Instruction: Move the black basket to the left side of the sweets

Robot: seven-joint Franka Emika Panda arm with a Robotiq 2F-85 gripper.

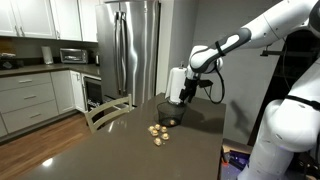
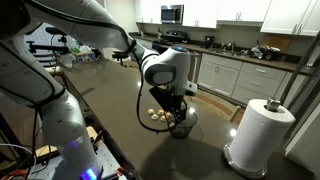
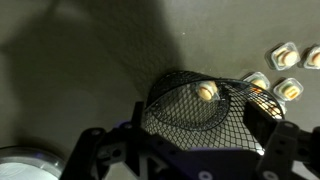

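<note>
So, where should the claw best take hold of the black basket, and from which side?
Probably at its top rim, coming from above, with the claw straddling the thin mesh wall. The black basket seems to stand upright with its mouth open upward. Choose the rim part away from the sweets.

The black basket (image 3: 195,115) is a see-through wire mesh, and the dull grey-brown table (image 3: 70,60) shows between its strands. At two o'clock from it in the wrist view, the sweets (image 3: 290,88) are tan-golden in pale wrappers. In an exterior view the paper towel roll (image 2: 262,128) is plain white; the fridge (image 1: 132,45) is brushed silver.
</note>
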